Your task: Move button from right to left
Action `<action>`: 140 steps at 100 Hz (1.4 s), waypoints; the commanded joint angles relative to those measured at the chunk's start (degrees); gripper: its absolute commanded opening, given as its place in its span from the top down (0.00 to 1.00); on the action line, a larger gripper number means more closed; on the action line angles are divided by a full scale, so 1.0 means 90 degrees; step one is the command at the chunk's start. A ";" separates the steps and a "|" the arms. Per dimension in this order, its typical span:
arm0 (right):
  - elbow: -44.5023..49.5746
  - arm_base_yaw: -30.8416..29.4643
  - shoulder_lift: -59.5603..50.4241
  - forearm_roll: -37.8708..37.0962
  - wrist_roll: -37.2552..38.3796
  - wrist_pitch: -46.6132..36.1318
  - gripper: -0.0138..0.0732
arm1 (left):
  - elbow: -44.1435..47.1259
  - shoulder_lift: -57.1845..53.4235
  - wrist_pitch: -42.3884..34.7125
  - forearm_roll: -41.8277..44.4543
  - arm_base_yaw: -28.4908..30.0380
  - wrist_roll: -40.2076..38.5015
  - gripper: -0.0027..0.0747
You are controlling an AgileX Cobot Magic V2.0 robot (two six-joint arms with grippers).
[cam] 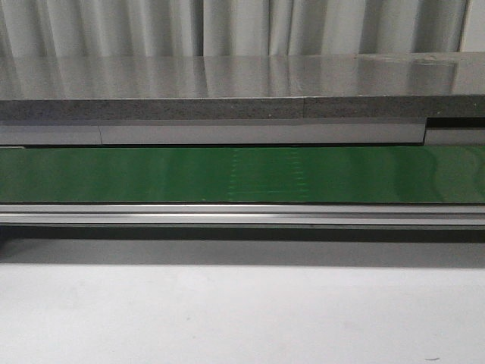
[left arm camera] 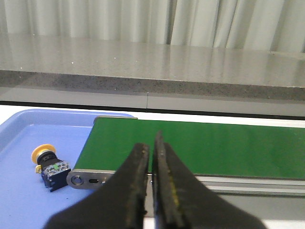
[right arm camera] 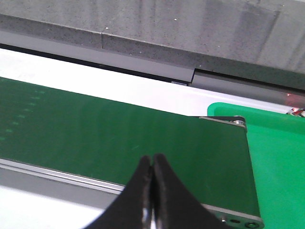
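Beyond and left of the left gripper point(left arm camera: 152, 164) tips, yellow-capped black-bodied push-button switch point(left arm camera: 49, 165) lies on its side in the blue plastic tray point(left arm camera: 21, 191), just off the green conveyor belt point(left arm camera: 200, 148) end. Left fingers nearly closed, empty. Right gripper point(right arm camera: 152, 164) pinched closed, empty, over belt beside the green plastic tray point(right arm camera: 279, 157). Button looks already delivered left; next likely retreat or fetch another.
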 commanded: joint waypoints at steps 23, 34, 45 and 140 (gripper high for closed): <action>-0.0170 0.0007 0.0008 0.0089 -0.0049 -0.0419 0.92 | 0.0261 -0.0238 -0.0420 -0.0018 -0.0050 -0.0089 0.96; -0.0170 0.0007 0.0008 0.0089 -0.0049 -0.0419 0.92 | 0.0261 -0.0238 -0.0408 -0.0018 -0.0050 -0.0089 0.96; -0.0170 0.0007 0.0008 0.0089 -0.0049 -0.0419 0.92 | 0.0261 -0.0238 -0.0408 -0.0018 -0.0050 -0.0089 0.96; -0.0170 0.0071 0.0006 -0.0356 0.0238 -0.0613 0.92 | 0.0261 -0.0238 -0.0408 -0.0018 -0.0050 -0.0089 0.96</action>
